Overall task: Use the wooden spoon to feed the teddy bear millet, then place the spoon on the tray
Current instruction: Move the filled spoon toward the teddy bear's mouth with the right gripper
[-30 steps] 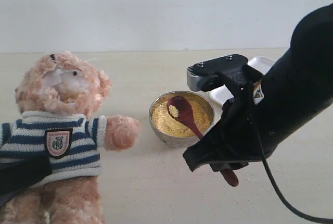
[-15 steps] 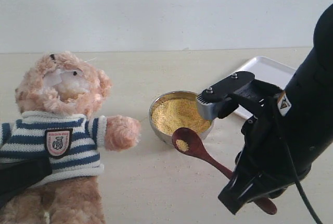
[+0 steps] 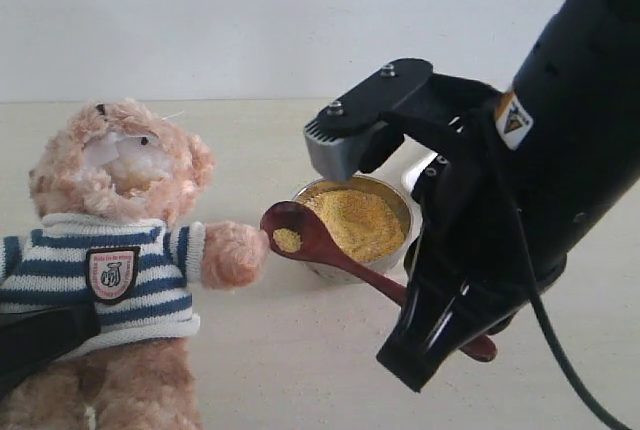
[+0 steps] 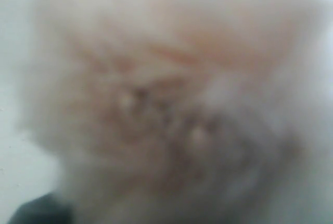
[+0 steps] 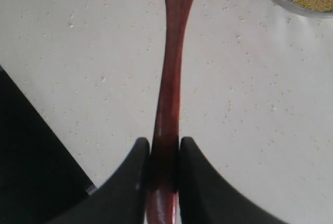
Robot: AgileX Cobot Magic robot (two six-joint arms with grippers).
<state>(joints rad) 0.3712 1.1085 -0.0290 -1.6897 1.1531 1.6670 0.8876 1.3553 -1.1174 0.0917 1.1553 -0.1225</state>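
No lettering can be read. In the lower left of the frame, the fluffy light-brown teddy bear wears a small pink shield badge on its navy-and-white striped sweater; the badge's marks are too small to read. In the upper right, a small orange-and-white sticker on the black robot arm is equally illegible.
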